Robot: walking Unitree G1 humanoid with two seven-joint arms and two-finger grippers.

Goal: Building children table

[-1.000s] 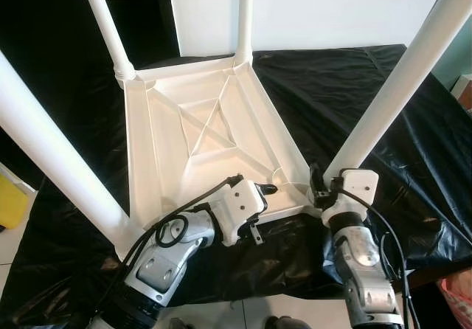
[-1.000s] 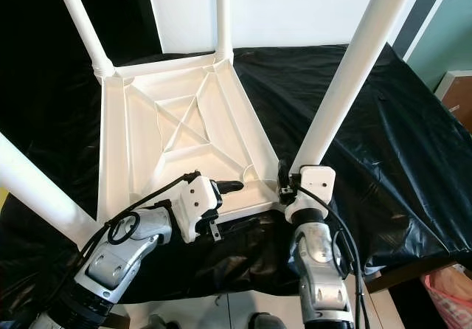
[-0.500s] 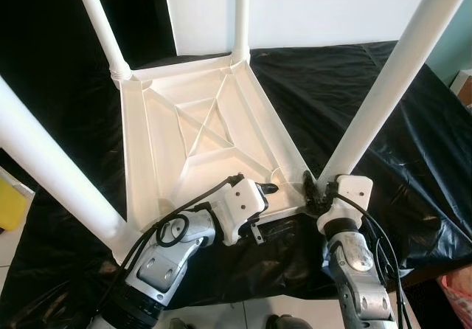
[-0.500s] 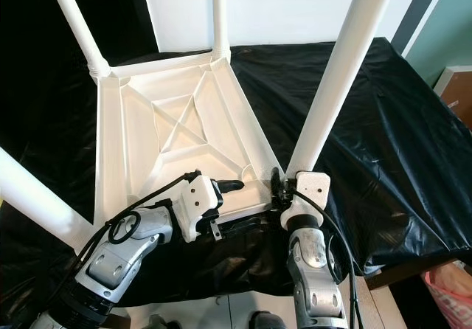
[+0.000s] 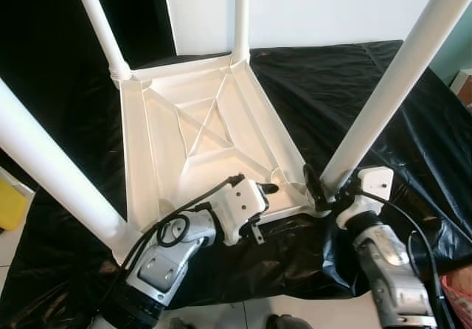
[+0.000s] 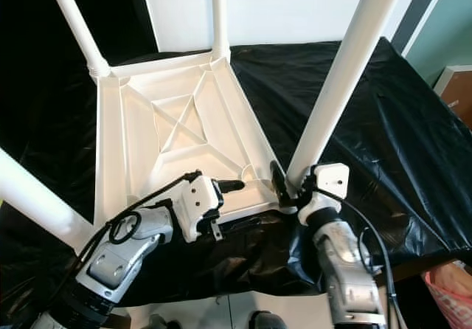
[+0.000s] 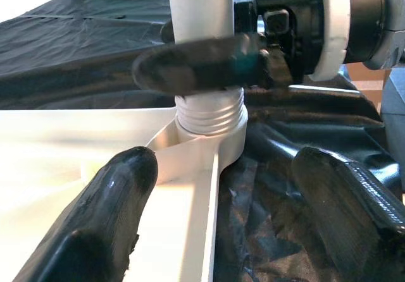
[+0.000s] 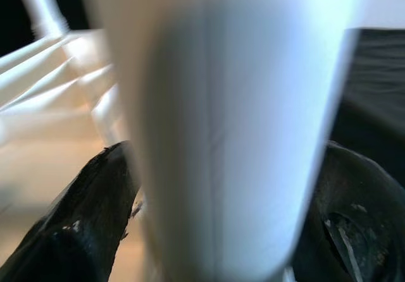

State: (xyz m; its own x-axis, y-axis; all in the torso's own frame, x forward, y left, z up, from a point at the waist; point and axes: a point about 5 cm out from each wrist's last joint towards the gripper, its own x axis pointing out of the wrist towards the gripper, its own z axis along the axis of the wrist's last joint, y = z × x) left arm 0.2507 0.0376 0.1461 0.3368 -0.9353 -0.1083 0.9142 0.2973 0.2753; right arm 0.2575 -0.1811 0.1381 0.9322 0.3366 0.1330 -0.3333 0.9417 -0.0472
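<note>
On the black sheet (image 5: 413, 122) that covers the work surface, the white tabletop (image 5: 210, 133) lies upside down with all four legs standing in its corner sockets. Since half a second ago the right arm has swung outward, its wrist housing passing from directly below the near right leg (image 5: 383, 100) to that leg's outer side, while the right gripper (image 5: 324, 192) has stayed at the leg's base; this reads as one turning stroke on the threaded joint, so the fourth leg appears to be in its tightening stage. The right gripper is open around the leg, one black finger on each side of the tube in the right wrist view, the leg (image 8: 221, 124) being blurred there. Exposed thread (image 7: 209, 112) shows above the socket collar in the left wrist view, which suggests the leg is not fully seated. The left gripper (image 5: 259, 196) rests at the near edge of the tabletop just beside that corner, fingers (image 7: 107, 206) spread wide and holding nothing, its position unchanged from the earlier frames. Tabletop and remaining legs likewise show no shift. A yellow object (image 5: 9, 200) sits at the far left edge.
</note>
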